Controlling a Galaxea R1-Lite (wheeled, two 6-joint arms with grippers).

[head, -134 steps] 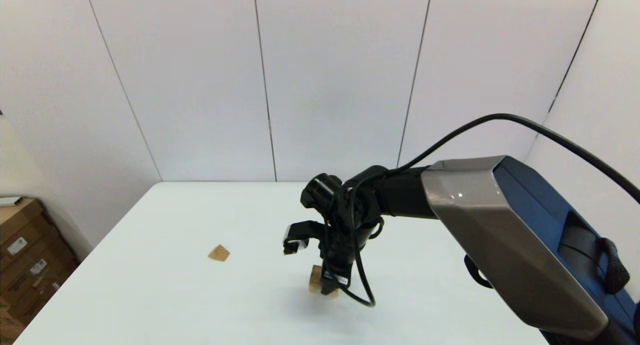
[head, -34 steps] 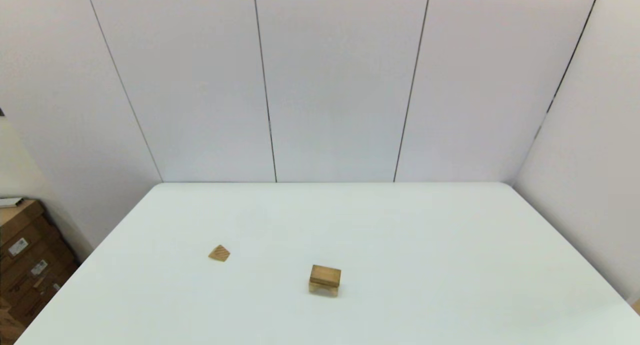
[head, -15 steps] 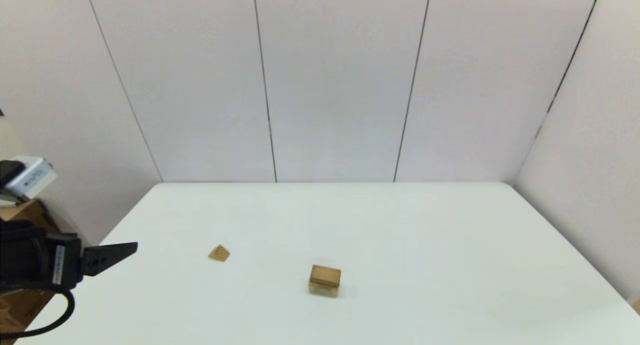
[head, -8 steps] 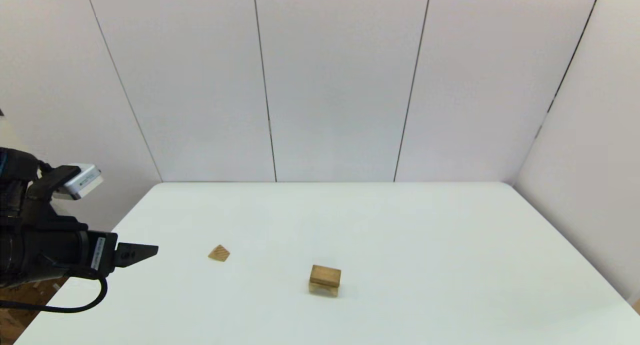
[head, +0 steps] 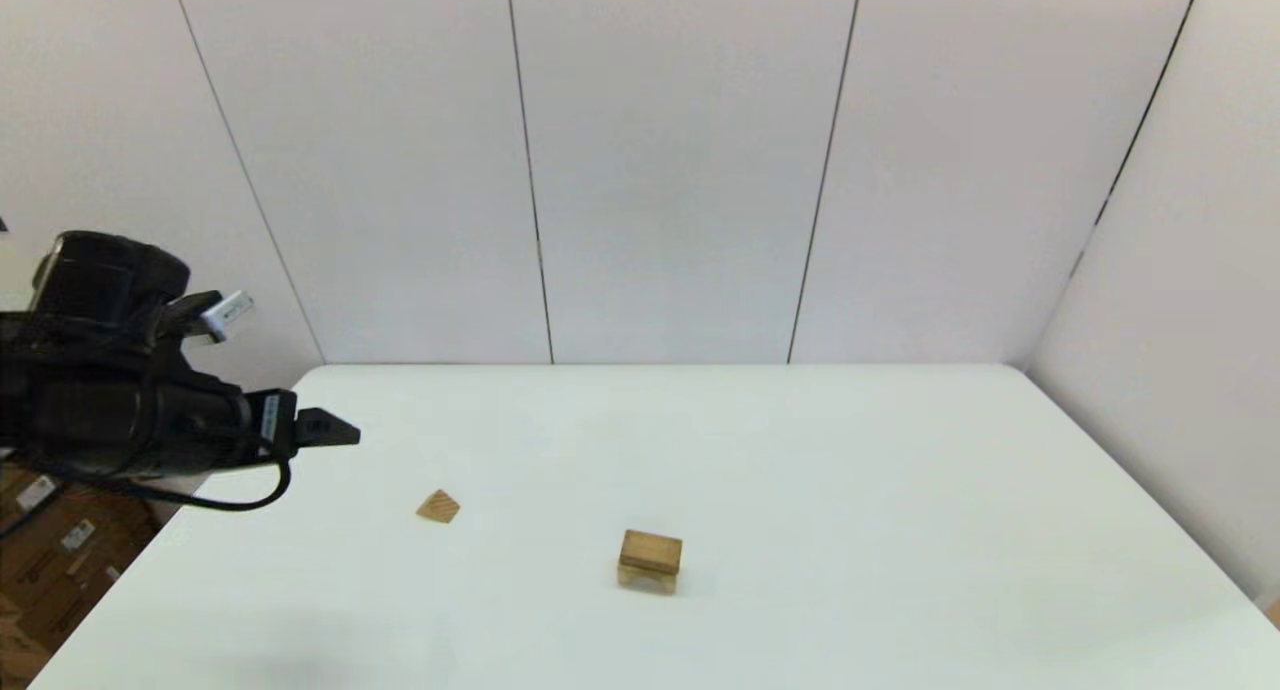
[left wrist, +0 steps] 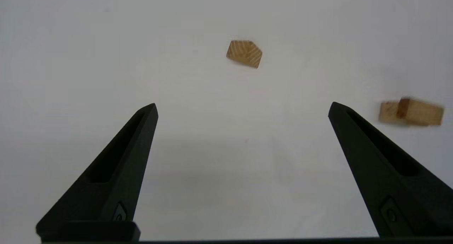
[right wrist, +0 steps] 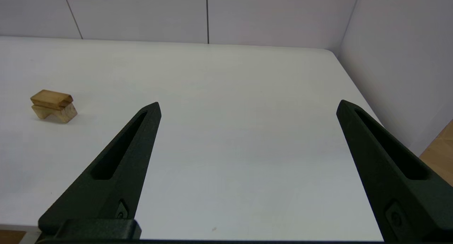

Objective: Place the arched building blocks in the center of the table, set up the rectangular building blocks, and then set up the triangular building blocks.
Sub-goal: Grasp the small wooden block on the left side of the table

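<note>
Now, left gripper (left wrist: 242,108): fingers (left wrist: 120,166) spread wide, empty, above tabletop (left wrist: 70,60) near wedge (left wrist: 244,53).
Right gripper (right wrist: 247,106): fingers wide, empty.

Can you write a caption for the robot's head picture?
Left gripper reaches over white table toward small striped wooden wedge.

So the left arm (head: 110,410) is chunky matte black at the wrist and gripper, with a rounded black cap at the 12 o'clock side of the wrist and a little silver-white camera box (head: 225,312) sticking out toward 1 o'clock. A black cable (head: 215,498) droops in a loop underneath, and there's a small white label near the finger base. The left gripper (left wrist: 242,108) and right gripper (right wrist: 247,108) look identical: long black tapering wedge fingers, each with a slot recess and a small screw near the base.
</note>
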